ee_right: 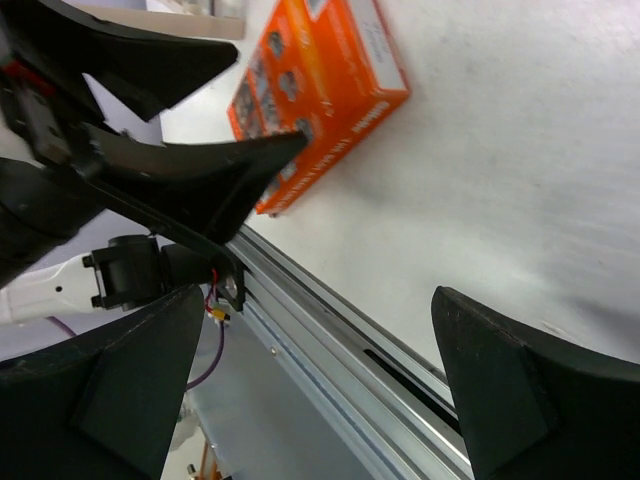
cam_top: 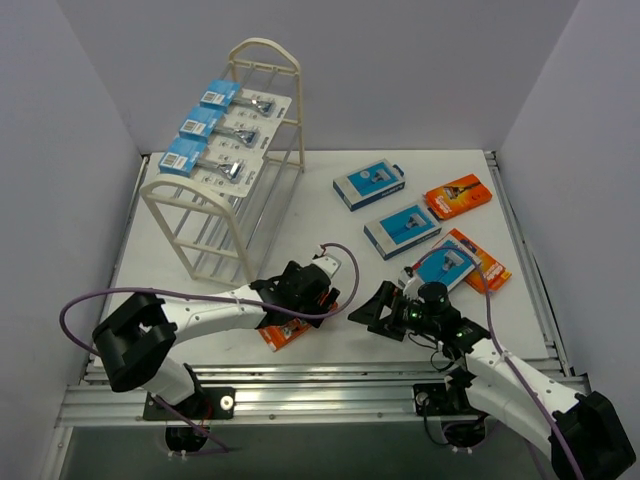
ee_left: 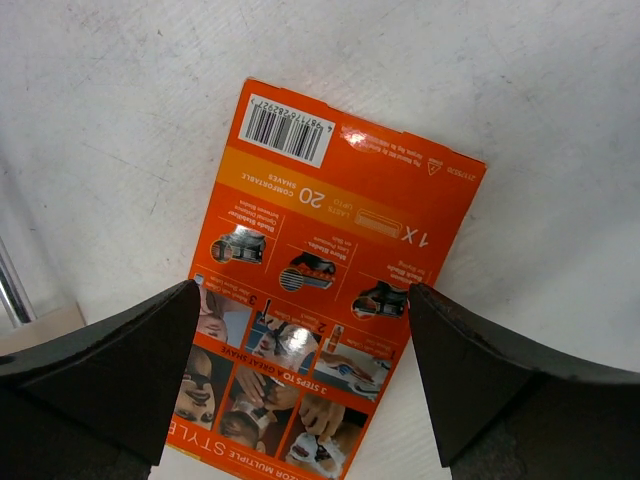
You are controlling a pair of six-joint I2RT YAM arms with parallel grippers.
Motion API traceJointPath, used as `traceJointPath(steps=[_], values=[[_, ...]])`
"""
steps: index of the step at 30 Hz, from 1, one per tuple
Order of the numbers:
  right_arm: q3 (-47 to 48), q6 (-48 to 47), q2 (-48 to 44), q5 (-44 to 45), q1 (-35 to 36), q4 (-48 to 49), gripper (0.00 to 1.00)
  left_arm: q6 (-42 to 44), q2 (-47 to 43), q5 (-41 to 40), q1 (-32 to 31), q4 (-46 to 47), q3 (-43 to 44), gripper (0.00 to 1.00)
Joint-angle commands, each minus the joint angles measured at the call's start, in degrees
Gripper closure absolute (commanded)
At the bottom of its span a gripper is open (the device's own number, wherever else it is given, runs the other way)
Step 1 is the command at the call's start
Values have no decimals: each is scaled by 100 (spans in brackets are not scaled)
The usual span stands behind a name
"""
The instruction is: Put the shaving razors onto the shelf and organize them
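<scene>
Top external view, lower centre: orange box (cam_top: 285, 333) flat on table (cam_top: 320, 210), close to front edge, directly under left gripper (cam_top: 305, 290). Right gripper (cam_top: 385, 305) just right of box, apart from it.

Left wrist view: box (ee_left: 330, 260) back face up, barcode toward top of frame. Left gripper (ee_left: 300, 300) above it, jaws spread wide, one finger toward each lower side of box, gripping nothing.

Right wrist view: box (ee_right: 320, 90) at top of frame, near front rail (ee_right: 330, 330). Right gripper (ee_right: 318, 295) jaws spread wide, empty. Left gripper (ee_right: 150, 110) at upper left.

Top external view, upper left: shelf (cam_top: 200, 240), three blister cards (cam_top: 240, 100) (cam_top: 222, 128) (cam_top: 205, 160) in a row on top tier.

Right half of table: three blue-and-white boxes (cam_top: 369, 186) (cam_top: 402, 230) (cam_top: 445, 265) and two orange boxes (cam_top: 458, 196) (cam_top: 485, 265) lying flat, lowest blue-and-white box touching one orange box.
</scene>
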Motion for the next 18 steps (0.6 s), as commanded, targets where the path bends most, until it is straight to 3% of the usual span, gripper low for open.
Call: traceJointPath(steps=[1, 7, 18], values=[[-206, 169, -43, -84, -62, 462, 7, 328, 67, 73, 71, 353, 263, 6], [-338, 161, 132, -189, -79, 813, 7, 478, 444, 64, 211, 449, 289, 6], [-619, 117, 449, -312, -202, 1253, 7, 496, 436, 1031, 413, 889, 60, 6]])
